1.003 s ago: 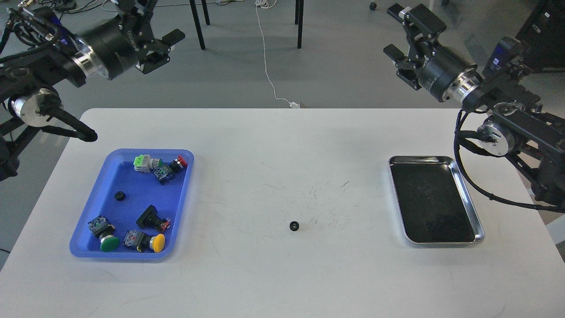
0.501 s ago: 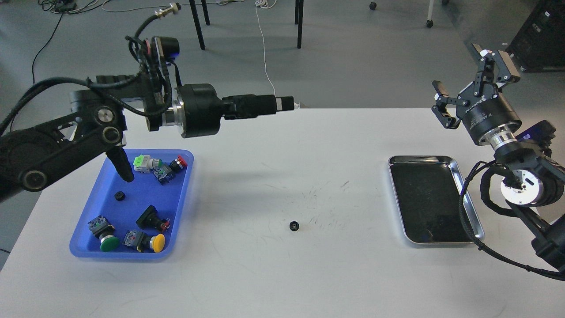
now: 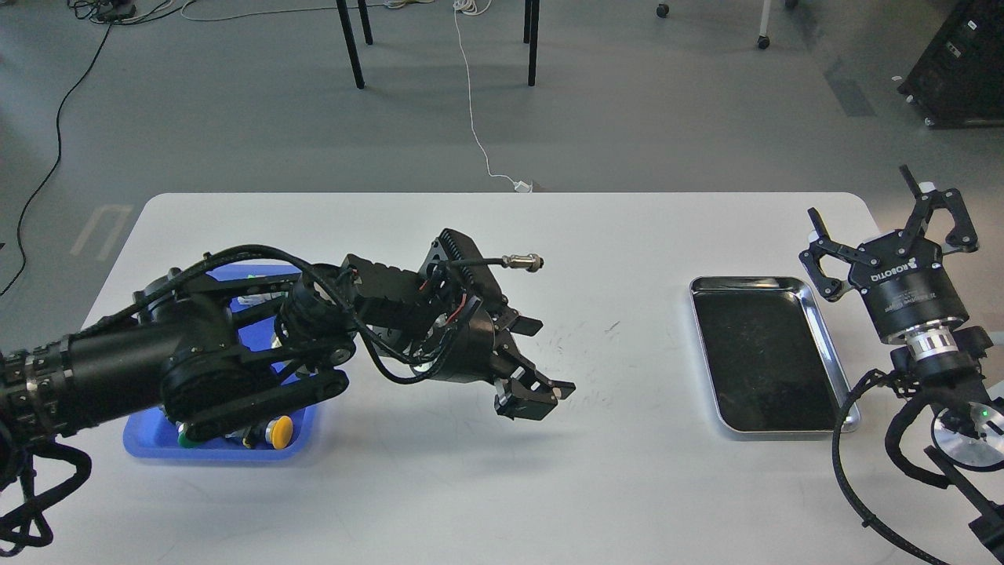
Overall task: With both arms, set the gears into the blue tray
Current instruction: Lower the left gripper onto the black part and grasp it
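— Head view puts the left arm [image 3: 196,369] right across the blue tray [image 3: 149,441], doesn't it? How much of the tray can you make out?

— Only its near edge and a strip at the far side. A yellow-capped push-button switch [image 3: 280,431] and a bit of a green cap [image 3: 186,439] peek out beneath the arm; everything else in the tray is covered.

— And the gears?

— I can't see either one. The left gripper [image 3: 541,369] hangs low over the middle of the white table [image 3: 502,486], pointing toward the right, and it blocks that patch of tabletop.

— Is that claw holding anything?

— Its fingers stand apart, and nothing shows between them. A cable with a metal plug [image 3: 524,262] sticks out above its wrist.

— What about the other side?

— The right gripper [image 3: 894,227] is raised at the table's right edge with its fingers pointing up and spread, nothing in them. Just to its left lies the steel tray [image 3: 831,357], with a dark bottom. Behind the table, dark furniture legs [image 3: 532,43] and a white cord [image 3: 473,110] sit on the grey floor.
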### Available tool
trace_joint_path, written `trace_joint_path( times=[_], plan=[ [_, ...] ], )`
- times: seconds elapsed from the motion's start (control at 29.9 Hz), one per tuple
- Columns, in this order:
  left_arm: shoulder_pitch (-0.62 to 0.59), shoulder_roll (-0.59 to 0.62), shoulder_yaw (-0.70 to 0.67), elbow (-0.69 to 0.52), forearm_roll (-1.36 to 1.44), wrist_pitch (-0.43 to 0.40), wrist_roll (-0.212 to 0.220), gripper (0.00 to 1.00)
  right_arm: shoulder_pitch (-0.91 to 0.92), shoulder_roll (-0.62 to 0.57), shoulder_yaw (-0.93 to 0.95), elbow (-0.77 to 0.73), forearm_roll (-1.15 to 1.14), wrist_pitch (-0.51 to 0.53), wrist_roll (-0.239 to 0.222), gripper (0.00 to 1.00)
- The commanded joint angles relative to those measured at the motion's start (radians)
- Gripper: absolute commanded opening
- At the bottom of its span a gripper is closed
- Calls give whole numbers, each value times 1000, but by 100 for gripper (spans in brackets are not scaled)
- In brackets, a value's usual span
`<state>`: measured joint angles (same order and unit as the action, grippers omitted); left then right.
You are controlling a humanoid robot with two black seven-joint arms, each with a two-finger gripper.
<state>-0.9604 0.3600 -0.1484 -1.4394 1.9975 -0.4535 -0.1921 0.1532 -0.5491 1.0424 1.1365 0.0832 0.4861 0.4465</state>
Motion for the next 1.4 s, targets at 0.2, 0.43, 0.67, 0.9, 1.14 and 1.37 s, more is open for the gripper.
trace_joint_path(
  times=[0.2,0.43,0.67,0.9,1.14,1.37],
  plan=[
    [42,-108,56,114,184,4,48,77,-161,0,44,63,3,3,27,99],
    [43,-118,108,129,184,4,51,56,-165,0,42,68,3,3,27,99],
    [57,-134,104,209,184,7,51,49,-165,1,41,69,3,3,27,99],
    [65,-138,105,224,184,10,51,44,-164,-2,44,66,0,3,27,99],
    [66,-135,105,224,184,9,48,13,-164,-3,47,63,0,3,27,99],
    [60,-110,86,202,184,12,48,10,-164,-3,47,62,0,3,27,99]
  ],
)
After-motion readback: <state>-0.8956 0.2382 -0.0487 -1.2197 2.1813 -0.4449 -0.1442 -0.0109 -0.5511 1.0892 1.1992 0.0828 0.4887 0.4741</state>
